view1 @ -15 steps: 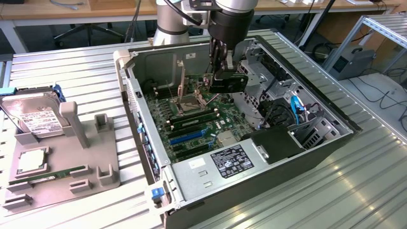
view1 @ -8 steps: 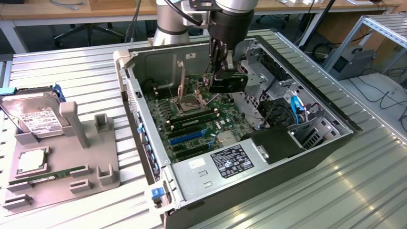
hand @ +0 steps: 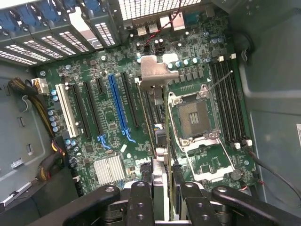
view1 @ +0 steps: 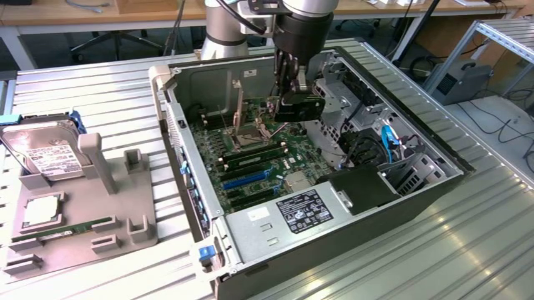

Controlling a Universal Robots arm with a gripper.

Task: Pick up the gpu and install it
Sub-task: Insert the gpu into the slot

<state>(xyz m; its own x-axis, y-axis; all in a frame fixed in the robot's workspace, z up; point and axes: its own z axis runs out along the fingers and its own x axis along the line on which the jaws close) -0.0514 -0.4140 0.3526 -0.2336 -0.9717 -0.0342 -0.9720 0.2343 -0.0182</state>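
GPU (hand: 154, 77) picked up: clamped edge-on in the closed fingers of the gripper (hand: 162, 190), held inside the open case (view1: 204, 78) just above the motherboard (hand: 106, 120), beside the blue slot (hand: 118, 106); seating not yet done.

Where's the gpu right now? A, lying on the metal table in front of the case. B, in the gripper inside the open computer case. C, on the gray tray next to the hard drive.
B: the gripper is clamped on the gpu, seen edge-on with its silvery bracket over the motherboard inside the case.
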